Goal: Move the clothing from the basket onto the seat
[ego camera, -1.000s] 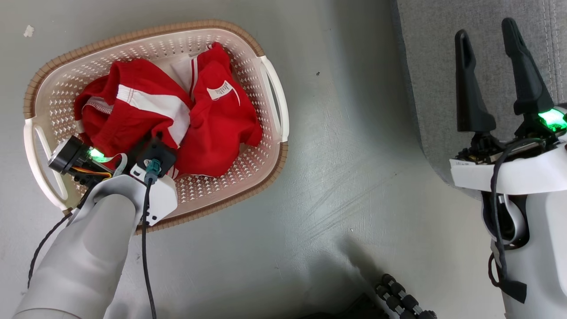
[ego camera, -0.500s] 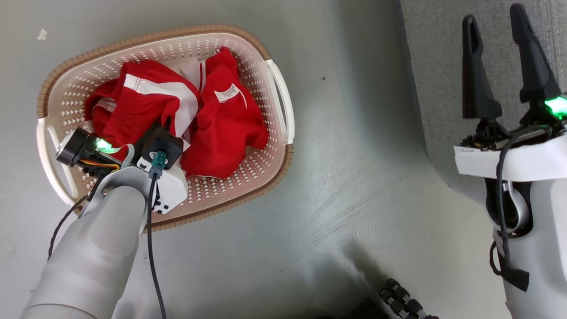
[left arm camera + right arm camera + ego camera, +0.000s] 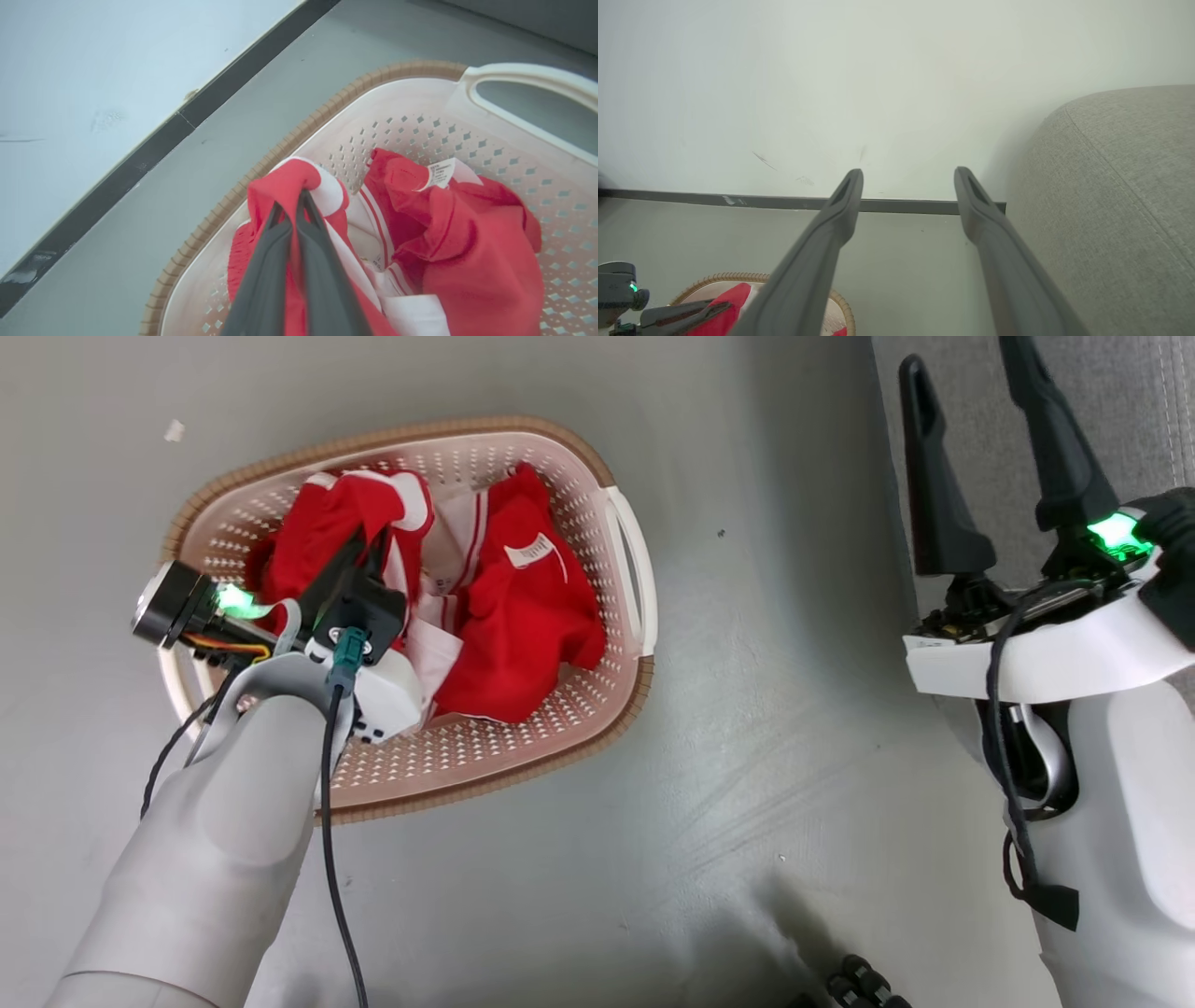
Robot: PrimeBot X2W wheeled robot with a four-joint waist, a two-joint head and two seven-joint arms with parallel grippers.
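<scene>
The grey floor (image 3: 747,756) spreads across the head view; at its upper right corner lies the seat (image 3: 1153,420), grey fabric with a stitched seam, well apart from the basket; the basket (image 3: 523,747) stands on the floor to the robot's left, cream and perforated, with a brown rim and a white handle (image 3: 635,560) on the side towards the seat; the clothing (image 3: 523,616) is all inside it, two red garments with white panels lying side by side and touching; the left gripper (image 3: 301,198) reaches into the basket with its fingers pressed together, pinching a red-and-white fold of the garment on the robot's left, the cloth bunched up over the fingertips; the right gripper (image 3: 962,359) hangs over the edge of the seat, its fingers spread wide with nothing between them; a small white label (image 3: 534,551) shows on the other garment.
</scene>
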